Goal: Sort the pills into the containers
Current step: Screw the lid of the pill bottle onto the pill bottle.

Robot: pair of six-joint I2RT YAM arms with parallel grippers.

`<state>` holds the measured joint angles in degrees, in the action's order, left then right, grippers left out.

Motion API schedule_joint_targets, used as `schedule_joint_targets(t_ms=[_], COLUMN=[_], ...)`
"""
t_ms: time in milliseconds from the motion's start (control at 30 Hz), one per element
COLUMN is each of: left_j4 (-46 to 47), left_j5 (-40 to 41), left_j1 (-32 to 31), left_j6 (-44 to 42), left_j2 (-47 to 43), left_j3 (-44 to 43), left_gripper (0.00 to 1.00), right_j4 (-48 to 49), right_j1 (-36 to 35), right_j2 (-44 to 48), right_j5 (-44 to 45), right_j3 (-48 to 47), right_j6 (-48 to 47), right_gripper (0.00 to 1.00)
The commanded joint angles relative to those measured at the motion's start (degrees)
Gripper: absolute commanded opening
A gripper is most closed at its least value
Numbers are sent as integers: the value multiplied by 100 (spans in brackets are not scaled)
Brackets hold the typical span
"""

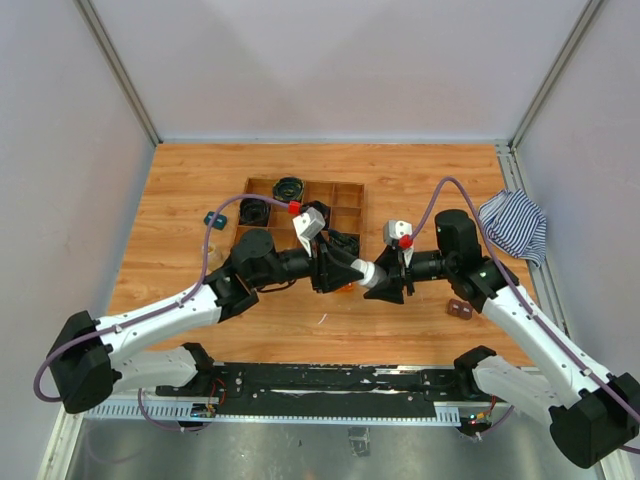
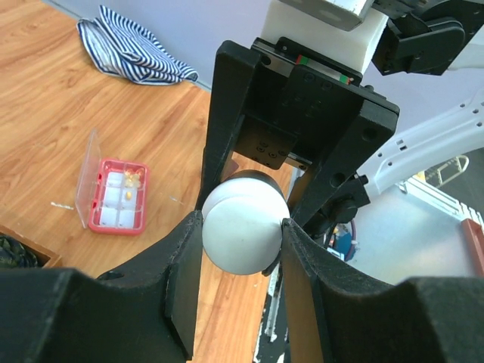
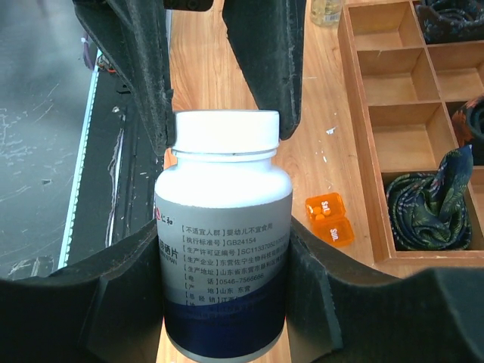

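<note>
A dark-based bottle [image 3: 224, 249] with a printed label and a white cap [image 3: 225, 130] hangs above the table between both arms [image 1: 367, 274]. My right gripper [image 3: 224, 238] is shut on its body. My left gripper [image 2: 243, 223] is shut on the white cap [image 2: 246, 242], facing the right gripper [image 2: 283, 162]. The pink box [image 2: 118, 195] lies on the wood with its clear lid open and a few yellow pills [image 2: 134, 179] inside. A clear vial [image 3: 327, 9] shows at the top edge of the right wrist view.
A wooden compartment tray [image 3: 378, 113] with dark coils [image 3: 427, 200] lies beside the bottle. A small orange pill box [image 3: 330, 219] marked Sat and Sun sits by its corner. A striped cloth [image 1: 513, 225] lies at the right edge. A small blue item [image 1: 214, 218] sits left of the tray.
</note>
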<state>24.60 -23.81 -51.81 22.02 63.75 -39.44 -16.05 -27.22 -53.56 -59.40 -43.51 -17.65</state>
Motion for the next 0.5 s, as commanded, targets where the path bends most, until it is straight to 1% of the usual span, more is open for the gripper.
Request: schedule_joint_targets(t_ms=[0,33,167,367,400,467], left_j4=[-792,-801,-796,-881,-912,-947], left_j5=[-383,-297,-2,160,210,325], left_j1=[-48,-49,-49,-49,-56,-50], left_j6=[-196,-101,215,390,440,474], left_j2=[97,71,-99,-305,-328,-411], left_j3=[-94,-131,-230,-247,-248,-221], left_gripper=[13,16,35,65,72,82], right_j4=[1016,1016,988,965,964,947], right_j1=[25,25,31,25,24,28], right_j2=[126,119,118,113,110,96], right_j5=[-476,-476,-416,-391,-389,-374], right_j3=[-154,-146,-155,-150,-158,-158], right_j6=[147,132,89,84,82,58], right_gripper=[1,1,1,1,1,1])
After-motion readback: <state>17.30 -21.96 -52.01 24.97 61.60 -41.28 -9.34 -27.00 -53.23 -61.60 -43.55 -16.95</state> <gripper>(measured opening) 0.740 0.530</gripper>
